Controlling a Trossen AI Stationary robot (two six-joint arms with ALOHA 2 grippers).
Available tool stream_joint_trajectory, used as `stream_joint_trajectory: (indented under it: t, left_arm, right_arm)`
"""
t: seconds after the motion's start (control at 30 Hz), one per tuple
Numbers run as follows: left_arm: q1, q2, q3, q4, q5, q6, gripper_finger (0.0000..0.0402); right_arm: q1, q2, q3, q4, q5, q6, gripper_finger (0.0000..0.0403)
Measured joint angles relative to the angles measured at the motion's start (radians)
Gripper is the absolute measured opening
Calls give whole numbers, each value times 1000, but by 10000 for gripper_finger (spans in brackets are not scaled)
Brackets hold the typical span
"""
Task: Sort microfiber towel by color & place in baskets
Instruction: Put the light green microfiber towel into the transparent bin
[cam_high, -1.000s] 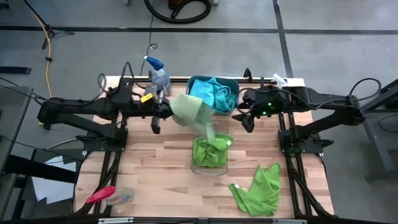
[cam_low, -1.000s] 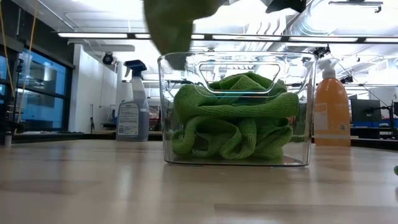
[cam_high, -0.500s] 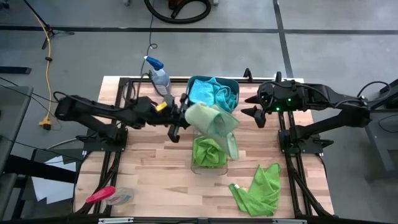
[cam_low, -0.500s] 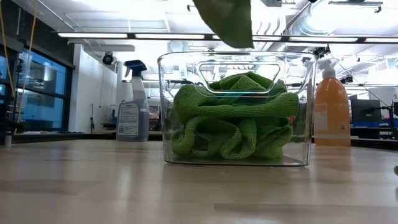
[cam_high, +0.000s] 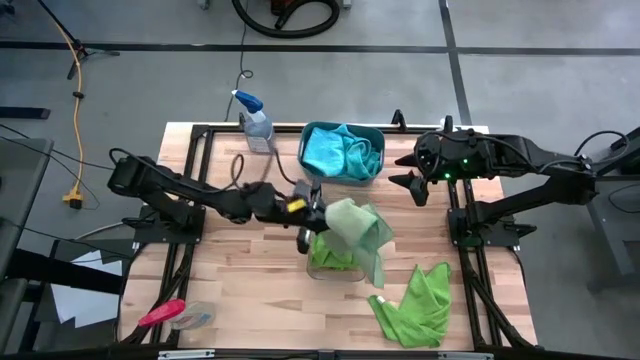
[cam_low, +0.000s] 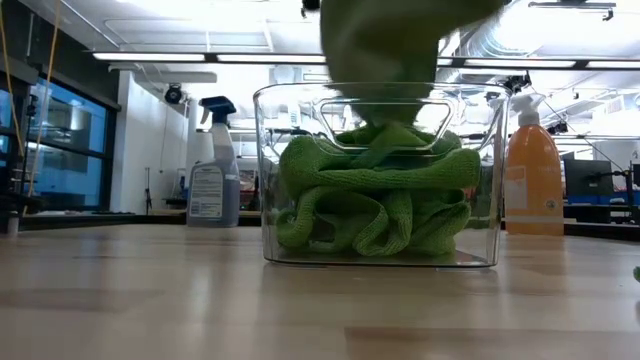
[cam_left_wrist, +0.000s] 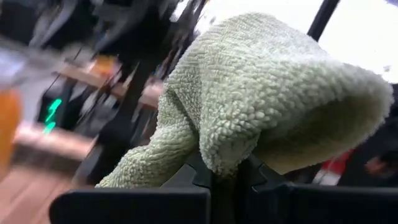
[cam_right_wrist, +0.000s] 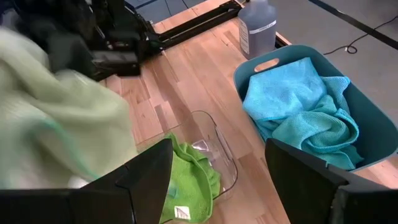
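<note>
**Green microfiber towel carried above the clear bin**

The held green towel (cam_high: 355, 228) is shown clamped in the left claw (cam_high: 312, 222), which is closed on a fold of the cloth, as the left wrist view makes plain (cam_left_wrist: 273, 106). The cloth hangs over the clear bin (cam_high: 336, 268), which stands near the middle of the tabletop (cam_high: 240, 290) and already contains bunched green towels (cam_low: 378, 195). In the low view the hanging cloth (cam_low: 385, 45) is seen above the bin's rim, its lower edge at or just inside the opening; whether it touches the towels below cannot be told.

The teal tub (cam_high: 309, 150) is placed at the far edge of the tabletop, behind the clear bin, and is filled with turquoise towels (cam_high: 343, 152). One more green towel (cam_high: 415, 303) lies loose on the tabletop, near the front edge on the right side. The right claw (cam_high: 408, 180) is held beside the teal tub with its fingers spread wide and nothing between them.

The step in hand is judged to be the delivery of a green towel to the green bin. The next move is judged to call for release only once the cloth is centred over the opening, since part of it drapes beyond the bin's right wall and could catch on the rim. The loose green towel is not yet sorted.
</note>
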Motion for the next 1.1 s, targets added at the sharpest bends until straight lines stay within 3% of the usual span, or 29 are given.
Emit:
stream_joint_trajectory:
  t: [0.43, 0.6, 0.77, 1.1]
  left_arm:
    - [6, 9, 0, -597, -211, -20, 3]
    - [32, 24, 0, -714, -203, 22, 3]
    - [75, 25, 24, -834, -63, -16, 3]
    - [113, 66, 275, -1247, -46, 204, 1]
  right_arm:
    - [0, 0, 0, -20, 0, 26, 256]
    - [0, 0, 0, -19, 28, 24, 256]
    - [0, 0, 0, -19, 53, 25, 256]
    - [0, 0, 0, -19, 53, 26, 256]
